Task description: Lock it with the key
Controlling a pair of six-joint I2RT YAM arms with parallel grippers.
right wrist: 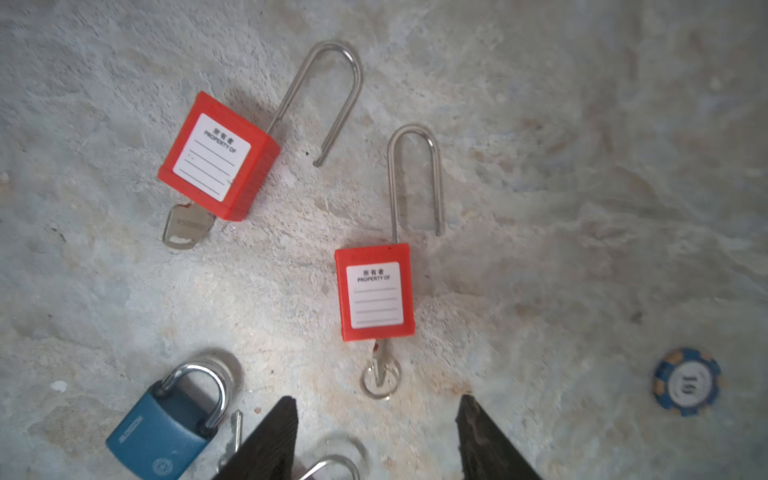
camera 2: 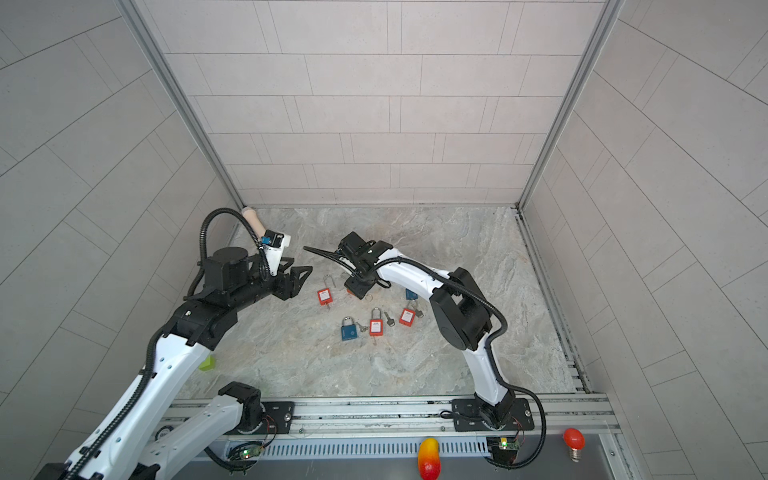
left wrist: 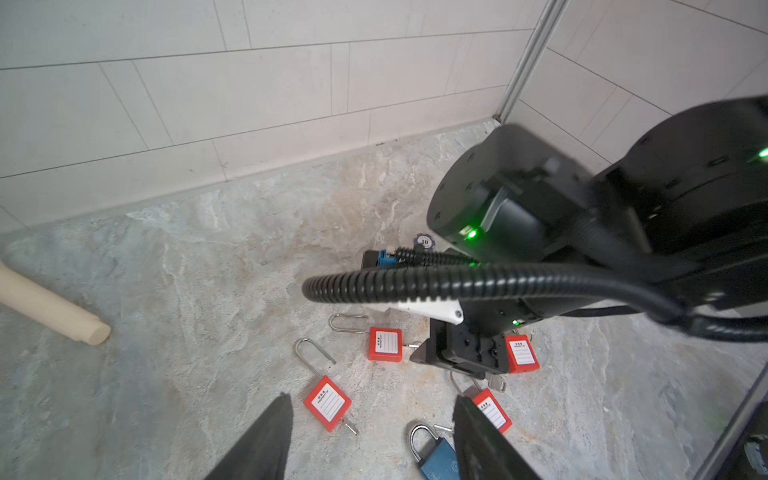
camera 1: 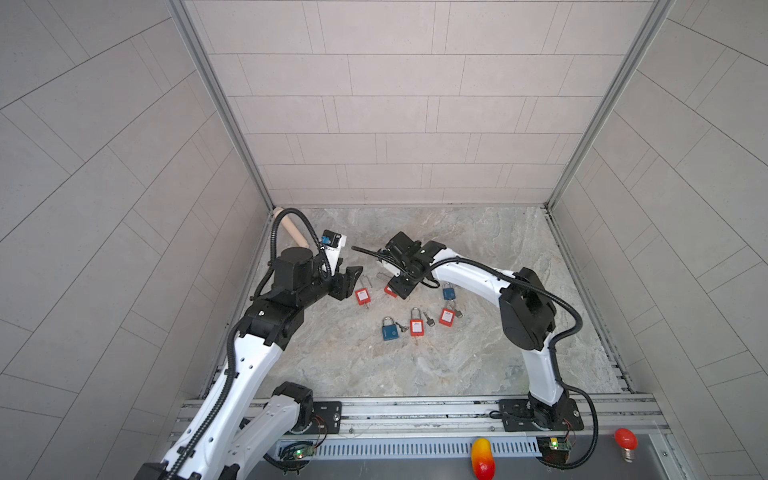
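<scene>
Nearest the front rail: blue padlock (camera 1: 388, 330) & shut red padlock (camera 1: 416, 326), a loose key by each. Further in, L gripper (left wrist: 372, 400) w/ jaws well apart, empty, above the table (camera 1: 415, 374). R gripper (right wrist: 378, 399) also spread, holding nothing, tips just short of the key (right wrist: 380, 374) stuck in the open red lock (right wrist: 376, 293). 2nd open red lock (right wrist: 218, 156) lies beside it, key in too. Far corner: wooden dowel (camera 1: 291, 228).
</scene>
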